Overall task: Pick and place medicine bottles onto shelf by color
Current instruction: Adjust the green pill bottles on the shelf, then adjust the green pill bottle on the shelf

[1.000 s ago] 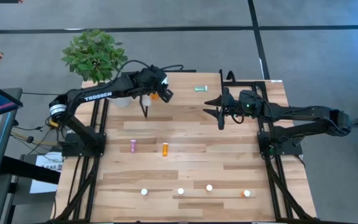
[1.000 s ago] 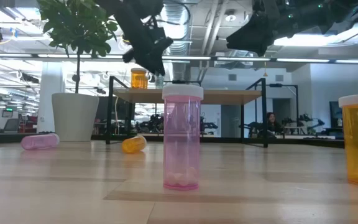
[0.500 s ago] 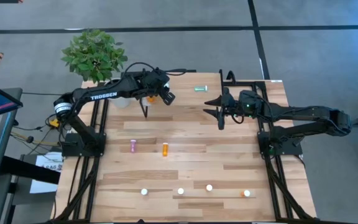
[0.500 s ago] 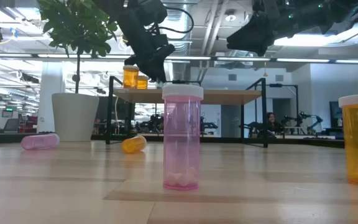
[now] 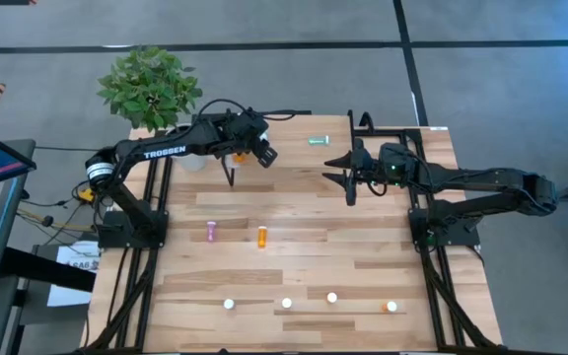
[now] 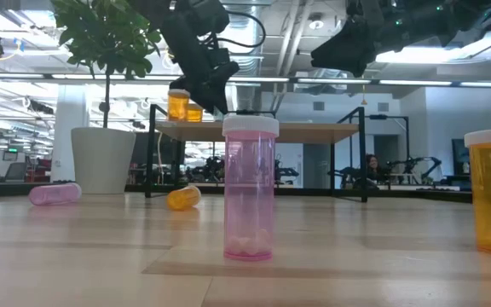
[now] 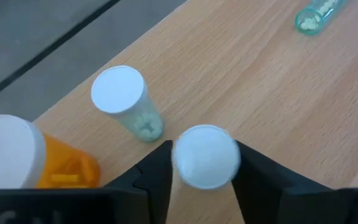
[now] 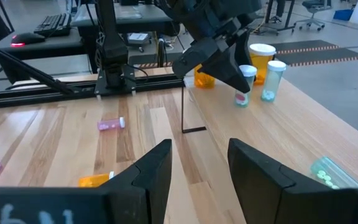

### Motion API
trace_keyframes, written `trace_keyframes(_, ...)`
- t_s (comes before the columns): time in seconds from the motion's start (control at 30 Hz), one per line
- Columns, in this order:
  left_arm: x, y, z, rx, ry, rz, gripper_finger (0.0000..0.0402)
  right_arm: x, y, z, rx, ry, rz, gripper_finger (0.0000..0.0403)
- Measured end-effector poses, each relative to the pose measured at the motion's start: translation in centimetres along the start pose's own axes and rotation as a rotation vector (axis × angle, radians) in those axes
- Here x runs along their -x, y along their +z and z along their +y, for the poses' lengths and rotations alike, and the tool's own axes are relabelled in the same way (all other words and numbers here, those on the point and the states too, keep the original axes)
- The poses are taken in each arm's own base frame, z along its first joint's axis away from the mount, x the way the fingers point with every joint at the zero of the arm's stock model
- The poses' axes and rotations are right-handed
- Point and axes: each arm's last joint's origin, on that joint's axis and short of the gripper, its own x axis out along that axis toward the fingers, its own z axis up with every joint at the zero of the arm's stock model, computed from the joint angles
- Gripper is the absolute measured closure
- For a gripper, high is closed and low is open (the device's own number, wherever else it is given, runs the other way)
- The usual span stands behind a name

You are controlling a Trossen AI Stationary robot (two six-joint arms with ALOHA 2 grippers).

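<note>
Eleven medicine bottles (image 5: 261, 236) show in all. Five are on the one shelf (image 5: 294, 158): two orange, three teal. Six are on the worktop (image 5: 294, 266): two lying, four upright. There is one potted plant (image 5: 148, 87). There are two arms, each with one claw: left claw (image 7: 204, 163), right claw (image 8: 199, 155).
</note>
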Motion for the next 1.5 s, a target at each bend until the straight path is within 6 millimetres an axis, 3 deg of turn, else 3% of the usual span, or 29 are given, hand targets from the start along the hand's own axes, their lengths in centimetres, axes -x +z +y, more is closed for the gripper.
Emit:
trace_keyframes(0.23,0.2,0.2,0.0,0.001,-0.001,0.0,0.0214,0.0,0.0,0.0,0.0,0.0,-0.001,0.0223)
trace_keyframes(0.5,1.7,1.9,-0.5,-0.035,-0.024,-0.057,0.0207,0.0,0.0,0.0,0.0,0.0,-0.001,0.0223)
trace_keyframes(0.9,4.9,4.3,-3.7,-0.286,-0.122,-0.241,0.0207,0.0,0.0,-0.2,0.004,-0.007,0.004,0.0223)
trace_keyframes(1.1,5.4,4.9,-4.3,-0.347,-0.27,-0.313,0.0207,0.1,0.0,-1.1,0.032,-0.047,0.005,0.0223)
trace_keyframes(1.3,8.2,5.4,-4.3,-0.354,-0.382,-0.432,0.0213,0.4,1.2,-2.9,0.042,-0.12,0.092,0.0223)
trace_keyframes(1.5,8.5,3.8,-3.9,-0.339,-0.389,-0.504,0.0232,0.2,2.8,-4.5,0.093,-0.127,0.202,0.0223)
